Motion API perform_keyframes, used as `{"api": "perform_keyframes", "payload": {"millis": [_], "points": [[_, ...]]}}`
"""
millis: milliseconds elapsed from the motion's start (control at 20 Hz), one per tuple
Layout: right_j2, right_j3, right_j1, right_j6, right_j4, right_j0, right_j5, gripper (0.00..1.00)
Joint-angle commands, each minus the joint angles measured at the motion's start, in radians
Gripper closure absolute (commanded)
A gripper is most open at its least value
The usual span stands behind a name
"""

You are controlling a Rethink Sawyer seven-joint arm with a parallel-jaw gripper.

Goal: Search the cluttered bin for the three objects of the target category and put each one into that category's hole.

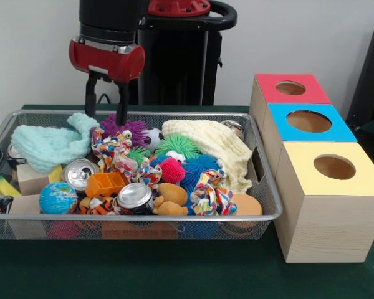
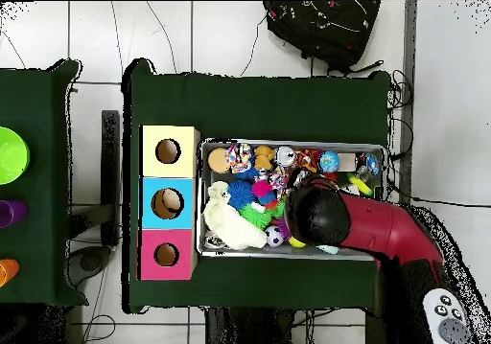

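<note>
1. Red-and-black metal claw (image 1: 106, 103) hangs over the upper left of the front view, its two dark fingers (image 1: 90, 93) parted at a moderate gap and gripping nothing, tips reaching down to the far rim of the silver wire-mesh bin (image 1: 262, 187).

2. Purple spiky rubber ball (image 1: 134, 129) lies just beside the lower tips, at the back of the bin, between the mint-green knitted cloth (image 1: 50, 146) on the left and the cream knitted cloth (image 1: 212, 149) on the right. Which category is the target cannot be told from these views; spiky balls, a green one (image 1: 174, 145), a pink one (image 1: 172, 170) and a blue one (image 1: 196, 171), cluster mid-bin as likely candidates.

3. Three wooden boxes with round holes stand at the right of the front view, beside the bin: red-topped (image 1: 305, 93), blue-topped (image 1: 336, 128) and yellow-topped (image 1: 361, 177).

4. Judged advice: centre the tips over one ball alone before descending, keeping clear of the multicoloured braided rope toy (image 1: 115, 152) that could snag.

5. Cloth edges nearby could be caught too; a straight drop looks safest.

6. Green-covered bench (image 1: 174, 274) carries everything; the overhead view shows the arm covering the bin's lower right.
</note>
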Motion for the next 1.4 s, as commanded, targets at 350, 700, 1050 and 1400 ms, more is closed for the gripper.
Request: {"api": "perform_keyframes", "payload": {"millis": [350,700,1050,1400], "points": [[0.087,-0.044,-0.016,-0.122,-0.04,-0.009,0.172,1.0],[0.087,-0.035,-0.026,-0.122,-0.051,-0.007,0.145,1.0],[0.108,-0.064,-0.011,-0.152,-0.048,-0.021,0.167,0.0],[0.165,-0.015,0.078,-0.087,-0.026,-0.076,0.048,0.0]]}}
